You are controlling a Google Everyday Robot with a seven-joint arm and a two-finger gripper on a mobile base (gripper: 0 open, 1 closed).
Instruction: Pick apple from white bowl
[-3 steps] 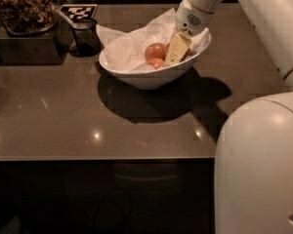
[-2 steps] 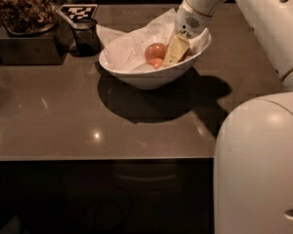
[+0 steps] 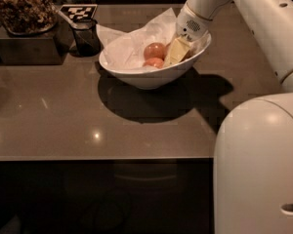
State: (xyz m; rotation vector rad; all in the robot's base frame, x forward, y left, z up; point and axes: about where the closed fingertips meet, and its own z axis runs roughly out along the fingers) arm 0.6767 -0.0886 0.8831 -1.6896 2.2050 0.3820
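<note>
The white bowl [image 3: 136, 74], lined with crumpled white paper [image 3: 124, 45], stands on the dark table at centre back. Two small red-orange apples show inside it, one [image 3: 155, 49] above the other [image 3: 155, 62]. My gripper [image 3: 177, 51] reaches down into the right side of the bowl, right beside these two apples. The larger yellow-green apple shows only in part; the gripper covers the right part of the bowl's inside.
A small dark glass cup [image 3: 85, 35] stands left of the bowl. A dark box holding a dish of brown dried material [image 3: 22, 13] is at the back left, with a black-and-white marker tag [image 3: 78, 11] behind the cup. My white arm and body [image 3: 259, 155] fill the right side.
The gripper has stayed in the right side of the bowl, perhaps a touch lower. A second, lower apple now shows more plainly.
</note>
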